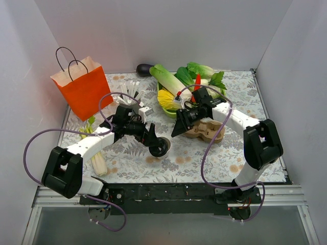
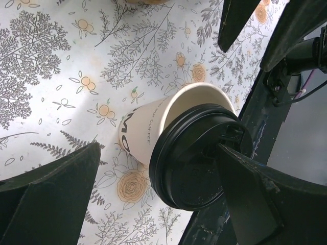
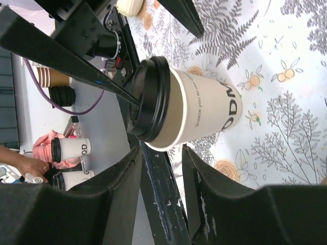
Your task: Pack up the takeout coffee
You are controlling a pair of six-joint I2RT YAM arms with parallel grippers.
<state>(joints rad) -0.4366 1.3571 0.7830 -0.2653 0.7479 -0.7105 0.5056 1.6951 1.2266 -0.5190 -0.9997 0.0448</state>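
Note:
The takeout coffee point(image 1: 163, 149), a cream-white paper cup with a black lid, stands on the floral cloth near the table's front middle. My left gripper point(image 1: 159, 144) is open wide around it. In the left wrist view the cup point(image 2: 145, 125) sits between the fingers point(image 2: 61, 189), and the right finger touches the lid point(image 2: 196, 163). My right gripper point(image 1: 178, 130) hangs just right of the cup, over the left end of the brown pulp tray point(image 1: 209, 133). In the right wrist view its jaws point(image 3: 162, 149) stand apart with nothing between them, and the cup point(image 3: 204, 107) is just past the tips.
An orange paper bag point(image 1: 84, 92) stands open at the back left. A grey cup of white sticks point(image 1: 132, 92) is beside it. Vegetables point(image 1: 179, 84) and an eggplant point(image 1: 144, 69) lie at the back, a leek point(image 1: 97, 161) at the left. The black front rail point(image 1: 168, 193) runs close to the cup.

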